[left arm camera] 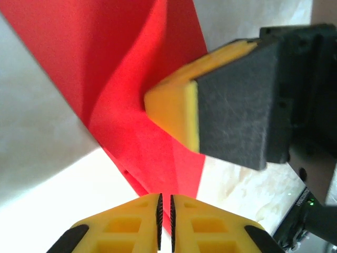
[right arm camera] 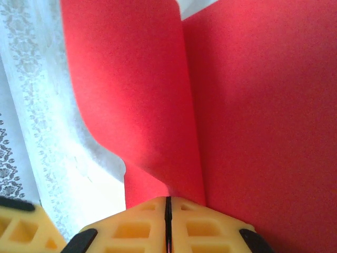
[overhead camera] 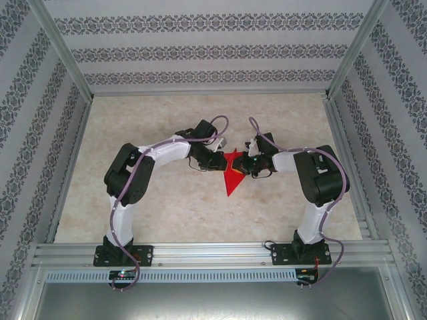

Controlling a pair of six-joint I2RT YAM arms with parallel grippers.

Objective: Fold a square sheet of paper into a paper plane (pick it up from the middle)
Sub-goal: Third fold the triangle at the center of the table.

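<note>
Currently, red paper (overhead camera: 233, 175) is hanging between both hands over the worktop (overhead camera: 167, 207); left hand (left arm camera: 164, 205) is at the paper, right hand (right arm camera: 168, 206) pinching it close by; pointed nose is showing; wing creases seemingly awaiting folding.

- The tabletop (overhead camera: 167, 207) is pale and marbled, with patterned walls (overhead camera: 200, 50) on three sides.
- A metal rail (overhead camera: 213, 253) runs along the near edge and carries both arm bases.
- The left arm (overhead camera: 127, 177) rises from its base, bends at the elbow and reaches right toward the middle.
- The right arm (overhead camera: 320, 177) mirrors it and reaches left.
- Red paper (overhead camera: 233, 177) lies between them near the tabletop's middle, wide at the far end and narrowing to a point that faces the rail.
- The left hand (overhead camera: 215, 162) meets the paper's wide end on its left side.
- The right hand (overhead camera: 250, 165) meets it on the right.
- Purple cables (overhead camera: 220, 123) loop over both wrists.
</note>
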